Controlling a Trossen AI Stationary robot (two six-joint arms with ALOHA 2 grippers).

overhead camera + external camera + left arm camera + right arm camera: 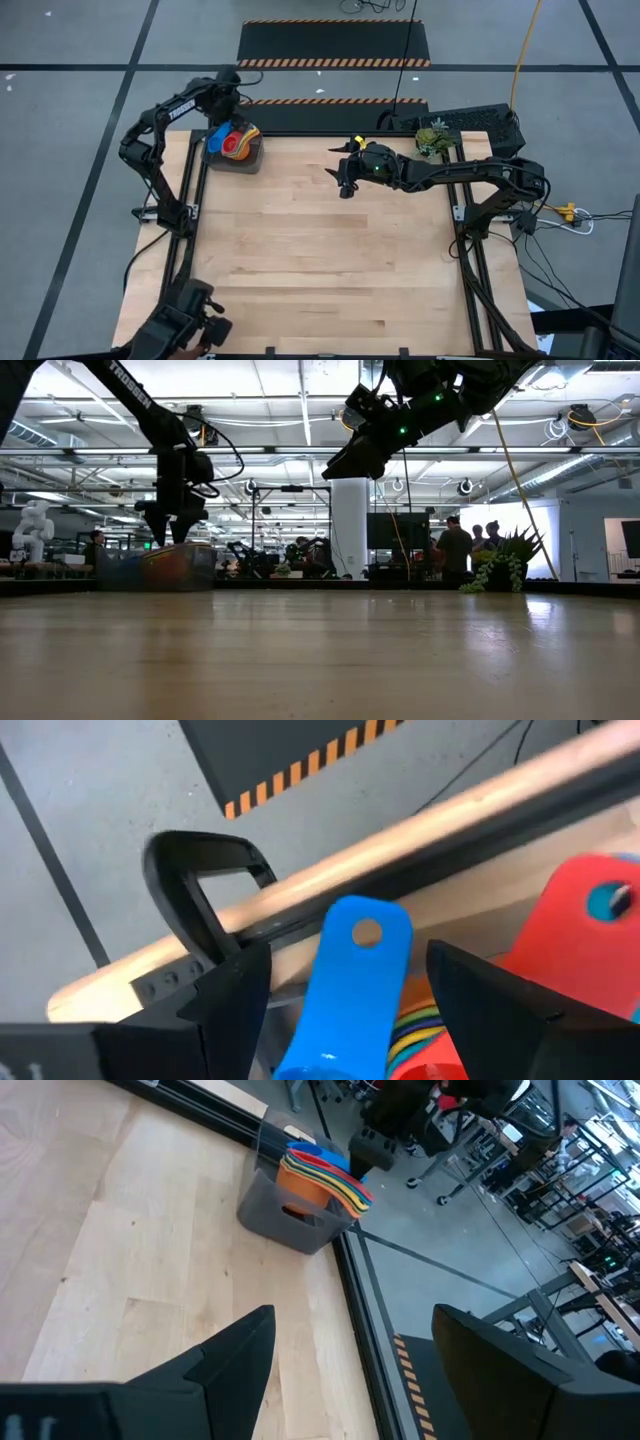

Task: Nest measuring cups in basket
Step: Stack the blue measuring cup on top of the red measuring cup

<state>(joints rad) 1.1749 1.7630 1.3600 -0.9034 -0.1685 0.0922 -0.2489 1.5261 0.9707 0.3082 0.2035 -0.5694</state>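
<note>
The basket (240,156) sits at the table's (320,260) far-left corner, cups (233,143) nested inside, handles fanning outward. The left gripper (222,118) hovers above, fingers apart; the right gripper (343,170), fingers apart, hangs over open tabletop.

Measuring cups (232,142): stacked set with handles fanned in light blue, red, orange, yellow and green; the topmost handle (352,982) is bright light blue, the neighbouring red handle (578,925) beside it. Basket (285,1218): dark grey, plain. Table (320,250): pale blond wood in narrow strips, edged with a black frame. Arms and both grippers, left gripper (226,112) and right gripper (345,168): black, the left arm lettered in white. Floor mat (335,45): black, bordered with orange-and-black diagonal stripes. Floor (70,60): grey with dark lines. Plant sprig (434,138): green. Cable (525,45): yellow.
</note>
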